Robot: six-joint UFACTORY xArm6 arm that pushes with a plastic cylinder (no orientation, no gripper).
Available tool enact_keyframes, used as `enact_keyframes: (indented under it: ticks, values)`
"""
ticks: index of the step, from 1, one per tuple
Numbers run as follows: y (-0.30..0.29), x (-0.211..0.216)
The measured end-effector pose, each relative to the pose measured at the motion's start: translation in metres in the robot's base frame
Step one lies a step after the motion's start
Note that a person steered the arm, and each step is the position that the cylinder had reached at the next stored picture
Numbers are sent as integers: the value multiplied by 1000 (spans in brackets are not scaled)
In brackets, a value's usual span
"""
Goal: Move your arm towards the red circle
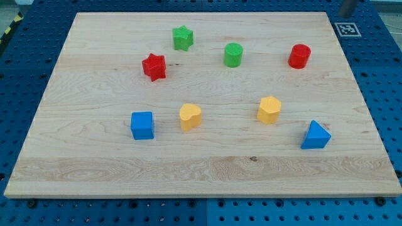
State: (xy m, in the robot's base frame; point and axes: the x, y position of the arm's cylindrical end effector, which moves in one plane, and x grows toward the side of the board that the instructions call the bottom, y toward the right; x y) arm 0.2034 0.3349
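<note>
The red circle (299,56), a short red cylinder, stands on the wooden board (201,169) at the view's upper right. A short grey stub of my rod shows at the view's top edge. My tip (344,14) is off the board's top right corner, above and to the right of the red circle, well apart from it. It touches no block.
Also on the board are a green circle (233,54), a green star (183,38), a red star (154,66), a yellow heart (190,117), a yellow hexagon (269,110), a blue cube (142,125) and a blue triangle (315,135). A black-and-white marker (346,29) sits at the top right corner.
</note>
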Motion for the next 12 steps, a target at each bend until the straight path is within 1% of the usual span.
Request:
enact_keyframes:
  ticks: [1,2,5,6,7,8,9,12]
  values:
    - [0,11]
    - [0,45]
    - [0,49]
    - [0,55]
    - [0,71]
    - [0,71]
    - [0,84]
    - [0,88]
